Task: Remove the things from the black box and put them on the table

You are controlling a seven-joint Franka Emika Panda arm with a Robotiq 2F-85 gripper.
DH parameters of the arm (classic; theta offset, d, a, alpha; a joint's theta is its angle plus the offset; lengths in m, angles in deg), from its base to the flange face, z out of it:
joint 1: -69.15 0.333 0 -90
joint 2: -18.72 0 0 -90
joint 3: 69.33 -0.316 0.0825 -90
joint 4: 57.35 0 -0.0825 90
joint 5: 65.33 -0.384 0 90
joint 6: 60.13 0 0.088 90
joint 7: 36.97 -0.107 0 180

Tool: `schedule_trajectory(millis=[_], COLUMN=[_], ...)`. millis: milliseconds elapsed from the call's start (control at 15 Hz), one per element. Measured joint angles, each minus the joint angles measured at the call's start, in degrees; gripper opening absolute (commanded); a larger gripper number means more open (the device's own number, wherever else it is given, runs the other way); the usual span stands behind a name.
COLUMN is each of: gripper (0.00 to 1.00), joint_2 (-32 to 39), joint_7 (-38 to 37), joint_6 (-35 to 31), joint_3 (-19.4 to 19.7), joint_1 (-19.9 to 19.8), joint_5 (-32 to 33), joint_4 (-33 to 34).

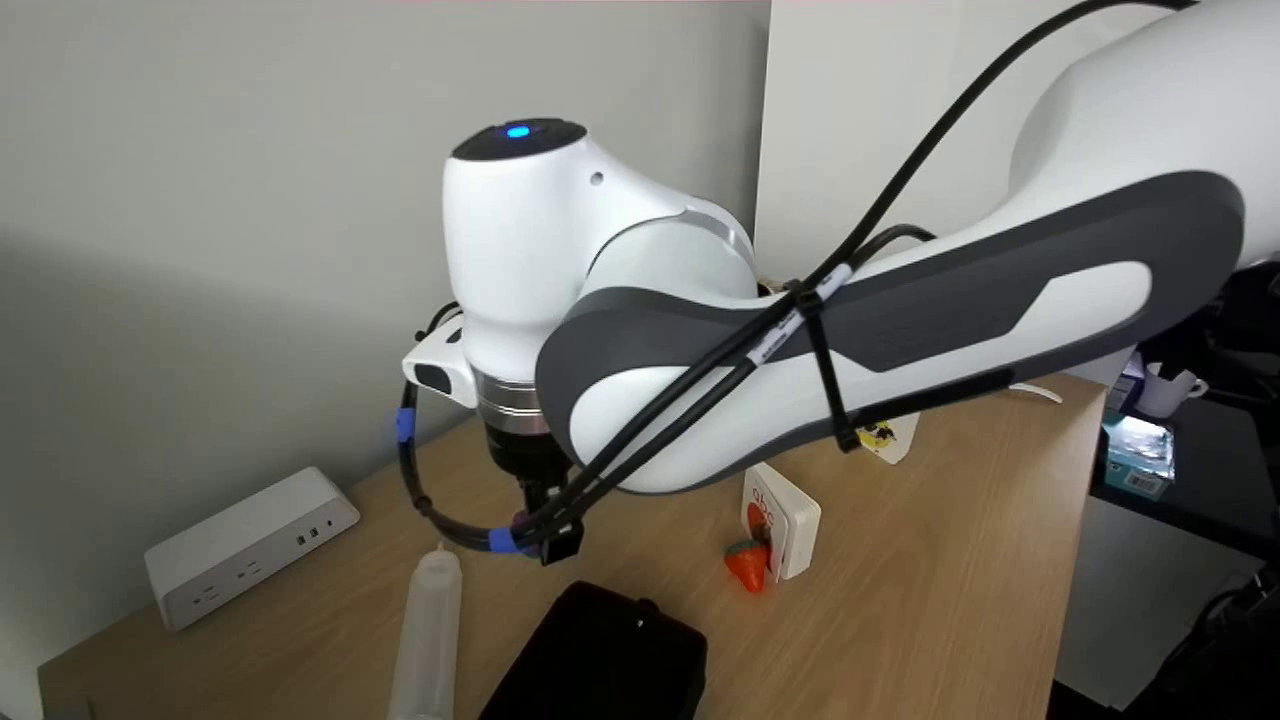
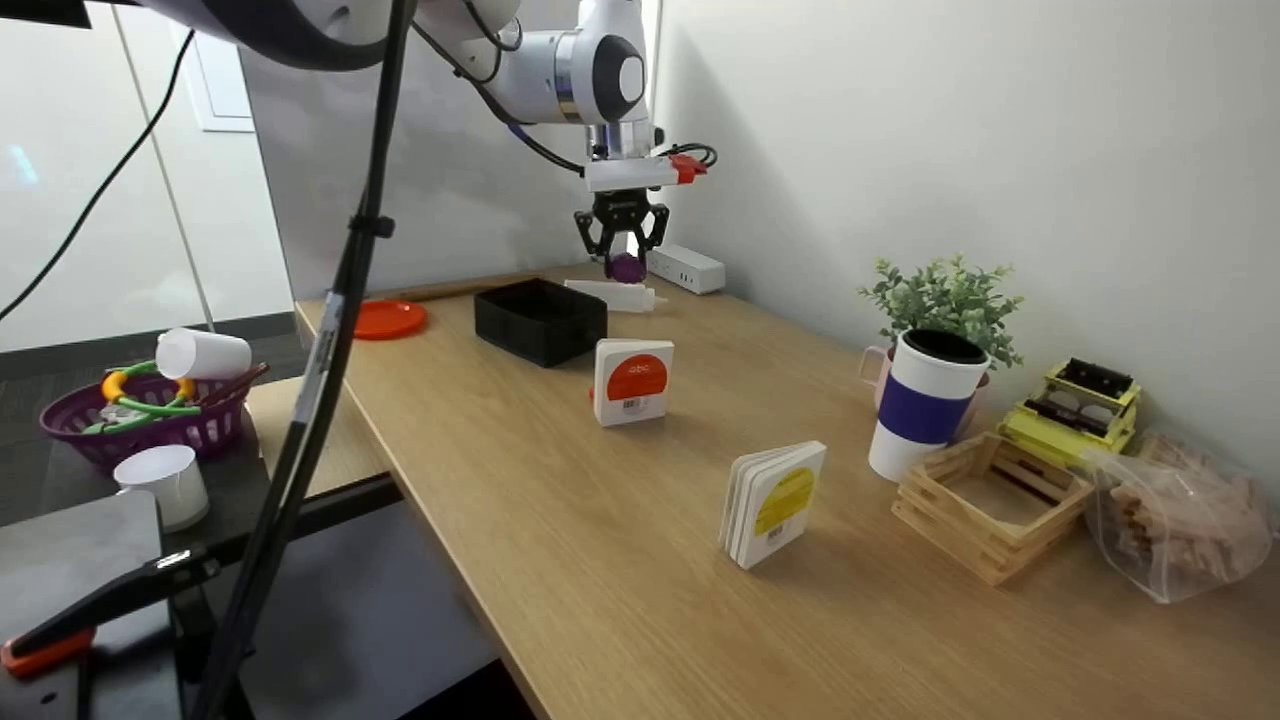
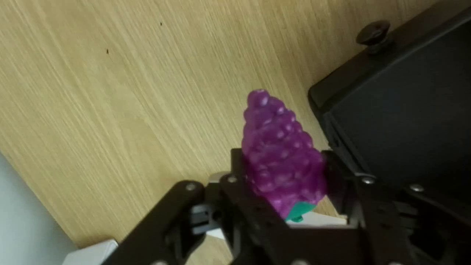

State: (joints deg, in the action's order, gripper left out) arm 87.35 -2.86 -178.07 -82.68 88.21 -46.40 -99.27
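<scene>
While the claw (image 3: 283,163) hangs above the light wooden table (image 3: 147,92), its jaws stand partway apart, pressed against both sides of a bunch of purple toy grapes (image 3: 276,141). The grapes are held in the air outside the black box (image 3: 342,86), their narrow tip pointing out from the claw and a bit of green showing at the thick end. Just beside them and lower down, the box sits on the table with a small dark knob (image 3: 373,34) jutting from its outer side; its inside is too dark to make out. Close by, in both exterior views, a translucent squeeze bottle (image 1: 430,630) with a pointed nozzle lies on its side, and a white power strip (image 1: 255,545) with outlets and USB ports stands next to the pale wall (image 1: 220,260). A red toy strawberry (image 1: 746,568) rests on the table just beside an upright white board book (image 1: 796,520) marked "abc"; whether the two touch, I cannot tell. An orange-red disc (image 2: 388,318) lies near the table's edge in an exterior view. Farther from the claw are a white tumbler (image 2: 920,405) with a blue band near a leafy green plant (image 2: 940,305), a second board book (image 2: 783,505) with a yellow patch, also upright, and a small slatted wooden crate (image 2: 975,530). Farthest along come a yellow object (image 2: 1045,437) I cannot identify and a clear plastic bag (image 2: 1145,570) of beige pieces (image 2: 1170,508).
</scene>
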Motion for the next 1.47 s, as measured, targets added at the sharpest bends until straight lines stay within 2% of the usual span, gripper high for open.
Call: schedule_trajectory(millis=[267,600,667,933,1200,1333,1467], gripper=[0.28,0.28,0.71,0.99,1.00,1.00,1.00], joint_2=[-0.21,-0.37,-0.49,-0.96,-3.77,-6.80,-10.68], joint_7=[-6.77,-10.46,-10.66,-11.34,-15.59,-20.55,-27.87], joint_6=[-5.16,-14.86,-16.31,-20.21,-20.54,-20.53,-20.53], joint_3=[1.06,1.01,0.97,0.71,0.07,0.85,3.32], joint_1=[-2.68,-8.39,-9.28,-11.06,-9.55,-7.24,-4.01], joint_5=[-0.19,-0.60,-0.62,-0.62,-0.26,0.91,3.68], joint_4=[-4.72,-13.25,-14.78,-19.21,-22.87,-25.27,-28.14])
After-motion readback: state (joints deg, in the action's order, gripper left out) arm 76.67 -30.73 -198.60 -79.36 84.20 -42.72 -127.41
